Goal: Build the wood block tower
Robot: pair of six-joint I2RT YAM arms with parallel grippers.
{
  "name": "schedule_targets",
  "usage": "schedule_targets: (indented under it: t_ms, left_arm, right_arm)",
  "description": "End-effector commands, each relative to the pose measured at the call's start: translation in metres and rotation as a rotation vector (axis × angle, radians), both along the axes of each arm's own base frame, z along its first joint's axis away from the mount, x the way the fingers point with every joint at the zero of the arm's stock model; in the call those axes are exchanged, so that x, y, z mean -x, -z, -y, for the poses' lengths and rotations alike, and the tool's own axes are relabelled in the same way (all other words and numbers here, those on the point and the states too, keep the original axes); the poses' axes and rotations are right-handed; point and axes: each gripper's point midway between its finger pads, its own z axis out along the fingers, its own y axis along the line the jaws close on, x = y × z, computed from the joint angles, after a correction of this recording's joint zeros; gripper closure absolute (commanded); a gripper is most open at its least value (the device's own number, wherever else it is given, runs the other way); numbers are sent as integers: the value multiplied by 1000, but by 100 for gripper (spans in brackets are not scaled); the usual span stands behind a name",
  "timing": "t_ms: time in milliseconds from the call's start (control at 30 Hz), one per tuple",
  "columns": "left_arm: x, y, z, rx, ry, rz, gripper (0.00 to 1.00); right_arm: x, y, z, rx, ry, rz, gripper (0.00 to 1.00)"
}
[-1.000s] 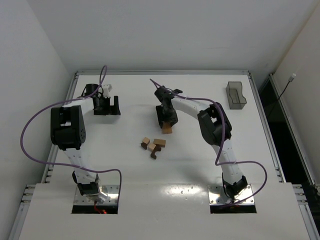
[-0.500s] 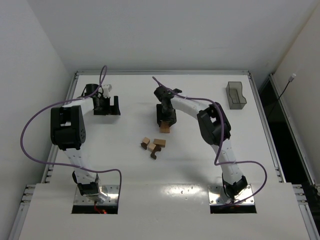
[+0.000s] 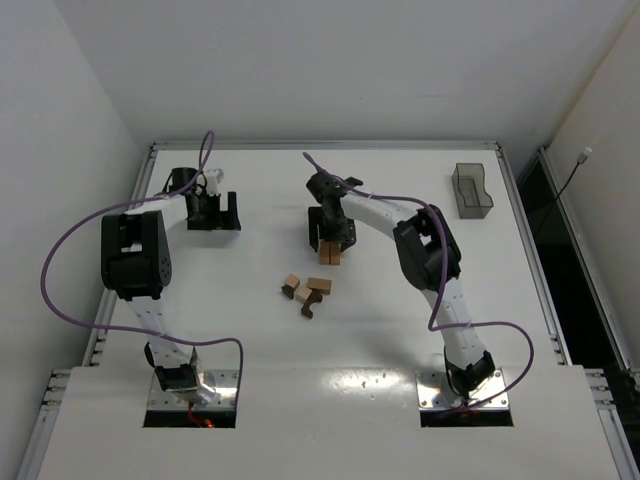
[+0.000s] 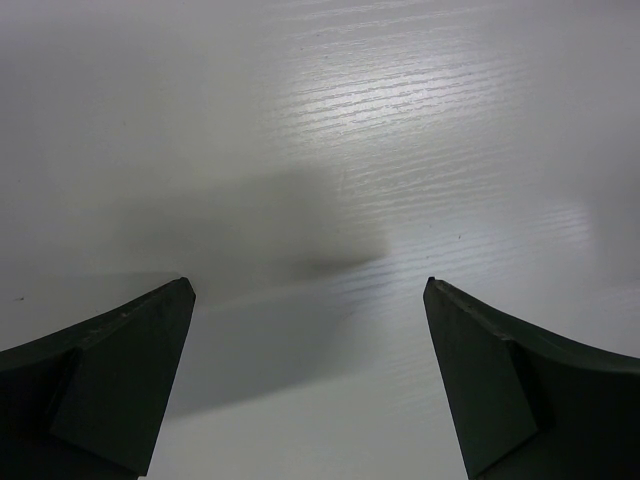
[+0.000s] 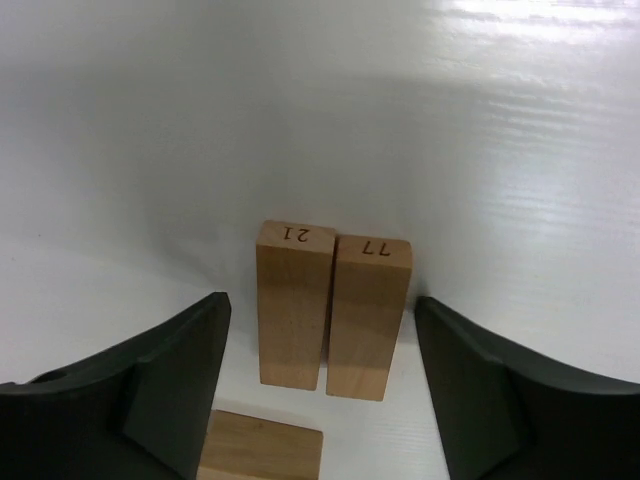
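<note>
Two light tan wood blocks (image 5: 330, 310), marked 21 and 77, lie side by side flat on the white table. My right gripper (image 5: 321, 298) straddles them, open, and both fingers stand clear of the wood. A third tan block (image 5: 262, 445) lies just nearer the wrist. From above, this pair (image 3: 330, 256) shows just below the right gripper (image 3: 330, 243). Loose tan and dark brown blocks (image 3: 306, 290) lie nearer the bases. My left gripper (image 4: 309, 281) is open over bare table at the far left (image 3: 214, 212). No stacked tower shows in any view.
A grey translucent tray (image 3: 472, 190) stands at the back right of the table. The purple cables loop beside both arms. Raised table edges (image 3: 325, 146) run along the back and sides.
The right gripper has shifted slightly left and opened, letting go of the tan block, which now lies beside the other. The left arm has not moved.
</note>
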Motion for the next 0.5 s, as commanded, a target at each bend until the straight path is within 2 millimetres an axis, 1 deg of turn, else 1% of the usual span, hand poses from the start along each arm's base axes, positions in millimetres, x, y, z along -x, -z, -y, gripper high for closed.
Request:
schedule_targets:
  t_ms: [0,33,100,133,200,233,267,300,333,367,400,433,467]
  left_arm:
    - [-3,3,-8,-3,-16,-8,0]
    - [-3,3,-8,-3,-16,-8,0]
    - [-3,3,-8,-3,-16,-8,0]
    - [-3,3,-8,-3,-16,-8,0]
    - [1,6,-7,-2,-16,-19,0]
    - [1,6,-7,-2,-16,-19,0]
    - [1,6,-7,-2,-16,-19,0]
    - [1,6,-7,-2,-16,-19,0]
    - [3,5,-7,-2,-16,-17,0]
    - [3,5,-7,-7,-9,-15,0]
    - [1,4,-7,-8,-8,-6,0]
    - [0,0,-8,-10,-9,5,0]
    - [3,3,-6,-1,-4,-5,0]
  right_arm:
    - [-14,4,-2,7,-1,38,26]
    - [-14,0,-2,2,-1,46,16]
    - [-19,-8,-7,-19,-15,64,9]
    - [-16,-8,-11,-20,-24,64,8]
    - [-19,-20,-15,-43,-39,89,6]
    - [-17,-23,-18,-45,-63,100,6]
    - [-20,-31,-19,-54,-76,123,6]
    - [-22,-48,-25,-73,-113,169,6]
    - [-17,-51,-25,-64,-138,189,8]
    - [-14,-60,-28,-76,-161,217,8]
    - [-12,-83,-32,-90,-209,296,9]
    - [-14,-97,-29,-71,-225,359,11]
    - [-12,-110,-30,-65,-249,413,11]
